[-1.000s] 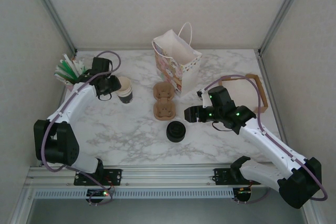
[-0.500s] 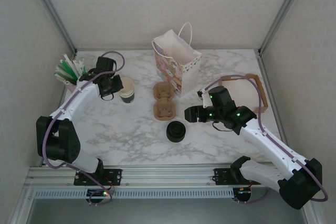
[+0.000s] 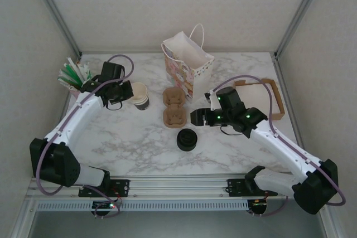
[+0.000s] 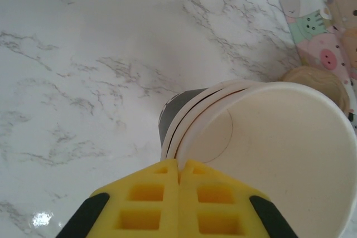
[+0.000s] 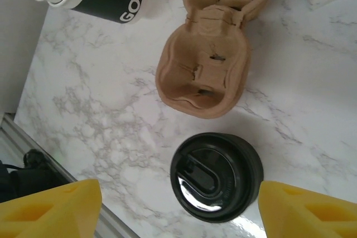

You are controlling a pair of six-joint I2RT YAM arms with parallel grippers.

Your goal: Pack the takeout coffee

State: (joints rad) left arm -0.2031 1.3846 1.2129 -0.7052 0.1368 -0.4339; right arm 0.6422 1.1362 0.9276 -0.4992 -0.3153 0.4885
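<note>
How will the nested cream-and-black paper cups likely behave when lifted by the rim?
Probably light: the nested cream-and-black paper cups look empty inside. The left gripper pinches one side of the rim, so the thin paper may flex and the stack hang tilted. The nested layers might slip apart.

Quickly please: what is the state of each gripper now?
Left gripper: closed, pinching the rim of the lidless cup.
Right gripper: open, holding nothing, above the black lid.
</note>
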